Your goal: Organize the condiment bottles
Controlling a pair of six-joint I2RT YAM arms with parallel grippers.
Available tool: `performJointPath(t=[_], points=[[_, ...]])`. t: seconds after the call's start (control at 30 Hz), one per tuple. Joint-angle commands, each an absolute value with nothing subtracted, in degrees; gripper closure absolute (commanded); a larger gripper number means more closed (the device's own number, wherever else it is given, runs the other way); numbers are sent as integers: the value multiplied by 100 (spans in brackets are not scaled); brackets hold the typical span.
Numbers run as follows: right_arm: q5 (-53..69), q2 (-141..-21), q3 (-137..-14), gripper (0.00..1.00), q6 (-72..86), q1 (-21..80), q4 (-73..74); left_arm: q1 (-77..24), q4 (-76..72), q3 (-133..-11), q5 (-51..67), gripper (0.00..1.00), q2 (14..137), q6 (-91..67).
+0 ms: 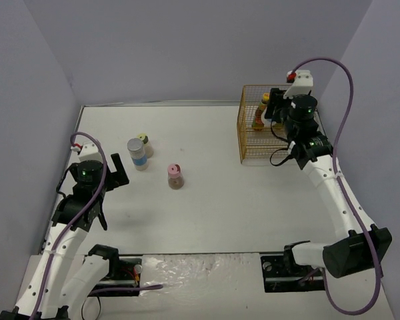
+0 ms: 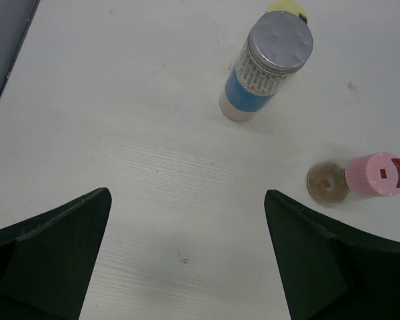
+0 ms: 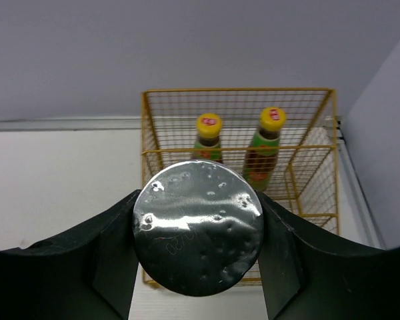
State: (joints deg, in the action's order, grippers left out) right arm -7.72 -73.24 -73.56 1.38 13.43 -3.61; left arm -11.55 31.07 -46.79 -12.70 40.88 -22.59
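room first: plain lavender-grey walls (image 1: 187, 47) box the scene in on three sides. the white tabletop (image 1: 267, 207) fills the bottom of it. up close it has a faint streaky grain and a few small specks, and a crinkly clear sheet (image 1: 187, 270) lies at the near edge between the arm bases.

the yellow wire basket (image 1: 242, 133) sits in the far right corner. the right arm reaches over it, and the right pincer (image 3: 198, 257) is clamped on a silver bottle (image 3: 198, 220), lid up, at the basket's near side. inside the basket a tall bottle (image 3: 209, 140) and its twin (image 3: 267, 147) stand upright side by side toward the back, both with yellow caps.

over on the left, the left pincer (image 2: 187, 267) hangs wide open above bare tabletop, gripping nothing. ahead of it stands the other silver bottle (image 2: 267, 63) with a blue label, the green-cap bottle (image 1: 144, 142) tucked just behind it. the pink-cap bottle (image 1: 175, 176) stands near those two but apart, more toward the middle.
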Motion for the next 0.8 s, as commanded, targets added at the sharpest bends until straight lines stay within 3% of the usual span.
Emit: performJointPath(t=[0.0,0.47,0.77], points=[[-318,-7698,-7813,100,24,628,-1192,-1097,2873,-4693,-1172,3,4062,-2253],[373,-8501,-7639,100,-88,-576,-3011,-1081,2820,-4667,-999,3,4089,-2268],[409,-9011,-7731,100,-83,-650,-2891,-1081,2828,-4667,-972,3,4120,-2252]])
